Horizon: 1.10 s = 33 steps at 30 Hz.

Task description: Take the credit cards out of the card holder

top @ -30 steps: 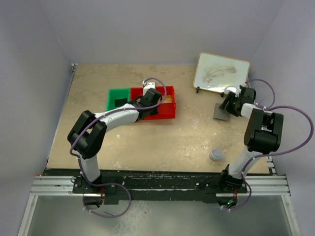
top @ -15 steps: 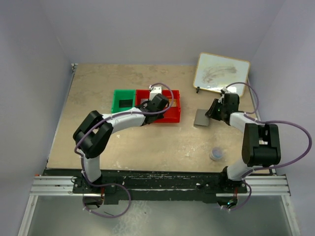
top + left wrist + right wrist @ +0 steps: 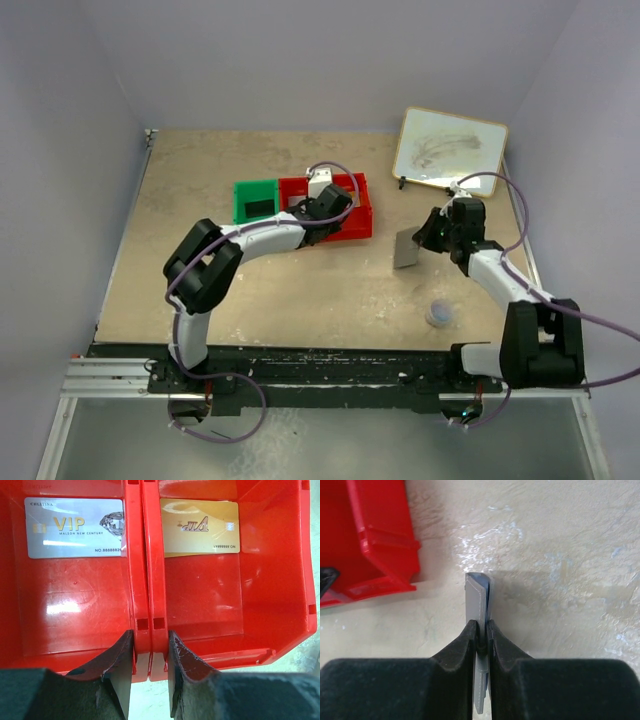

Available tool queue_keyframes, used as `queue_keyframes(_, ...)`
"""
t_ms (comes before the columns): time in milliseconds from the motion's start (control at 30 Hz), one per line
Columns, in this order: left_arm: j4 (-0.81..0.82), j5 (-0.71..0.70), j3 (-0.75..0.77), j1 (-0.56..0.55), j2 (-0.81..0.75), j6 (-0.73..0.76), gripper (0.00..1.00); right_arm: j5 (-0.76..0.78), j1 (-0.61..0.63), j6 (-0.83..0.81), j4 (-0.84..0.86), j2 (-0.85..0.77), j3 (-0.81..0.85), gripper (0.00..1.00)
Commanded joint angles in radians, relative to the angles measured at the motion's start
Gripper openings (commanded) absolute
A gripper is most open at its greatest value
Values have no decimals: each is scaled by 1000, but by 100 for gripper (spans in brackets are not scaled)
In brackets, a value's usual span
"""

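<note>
Peering through the left wrist camera reveals what the overhead hides: a silver card [image 3: 75, 527] and a gold card [image 3: 200, 526] lying at 12 o'clock from the left gripper [image 3: 150, 640], which is clamped on the red bin [image 3: 145, 555] centre walls. The right gripper [image 3: 481, 630] pinches the card holder [image 3: 476, 597] (seen edge-on), which juts toward 12 o'clock.

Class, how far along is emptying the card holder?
Done: a silver card and a gold card lie in the red bins. In hand: the right gripper pinches the card holder edge-on; the left gripper clamps the bins' adjoining walls. Left: any cards inside are hidden.
</note>
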Motion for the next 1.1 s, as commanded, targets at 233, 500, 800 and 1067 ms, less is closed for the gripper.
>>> queue_keyframes(233,78,94,32,-10,9,-132,39,29,65,19,-123,-188,-30,10)
queue_keyframes(500,120,94,-40,-12,-141,-137,65,138,178,52,-237,-277,-48,10)
queue_keyframes(800,142,-21,-306,-11,-452,-160,70,351,501,171,-309,-188,17,11)
queue_keyframes(1067,-16,-237,-628,-12,-866,-311,75,611,781,325,-387,-44,123,12)
